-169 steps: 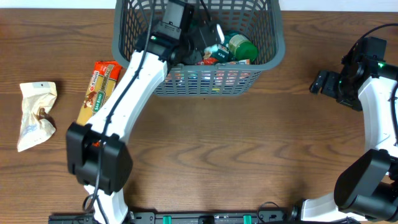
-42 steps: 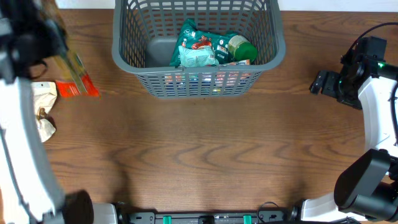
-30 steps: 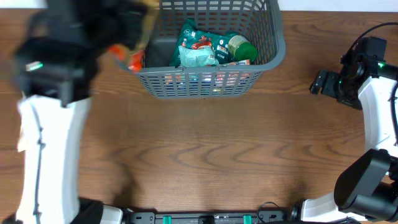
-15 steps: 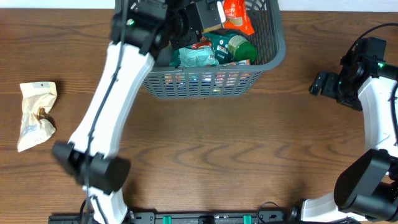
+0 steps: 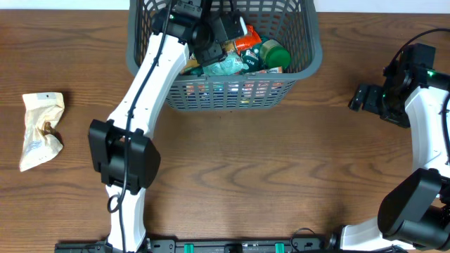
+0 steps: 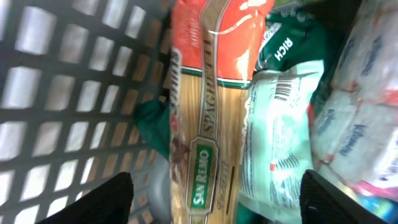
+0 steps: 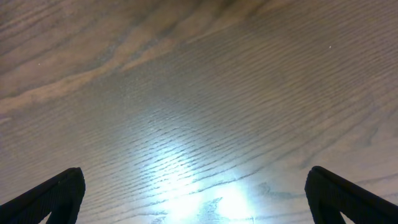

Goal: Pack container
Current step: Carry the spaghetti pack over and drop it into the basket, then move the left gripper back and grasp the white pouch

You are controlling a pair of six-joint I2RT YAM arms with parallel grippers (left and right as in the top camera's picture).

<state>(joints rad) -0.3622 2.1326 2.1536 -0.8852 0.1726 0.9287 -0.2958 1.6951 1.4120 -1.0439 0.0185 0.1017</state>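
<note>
The container (image 5: 232, 95) is a dark grey slatted basket at the table's far middle. My left gripper (image 5: 226, 31) hangs inside it, open. In the left wrist view its jaws stand wide apart around a spaghetti packet (image 6: 211, 124), orange-topped with a green label, which lies loose on the other groceries with gaps to both fingers. The packet's orange end (image 5: 247, 39) shows beside the wrist from overhead. The basket's lattice wall (image 6: 74, 93) is on the left. My right gripper (image 5: 362, 95) is at the right edge, open over bare wood (image 7: 199, 124).
A beige crumpled bag (image 5: 40, 130) lies on the table at the far left. Inside the basket are a pale green packet (image 6: 273, 143), a green-lidded jar (image 5: 276, 55) and other wrapped groceries. The left arm spans from the table's front to the basket.
The left arm swung from the table's left side to over the basket with the spaghetti packet, then its jaws opened and the packet dropped into the basket. The right arm stayed still.
</note>
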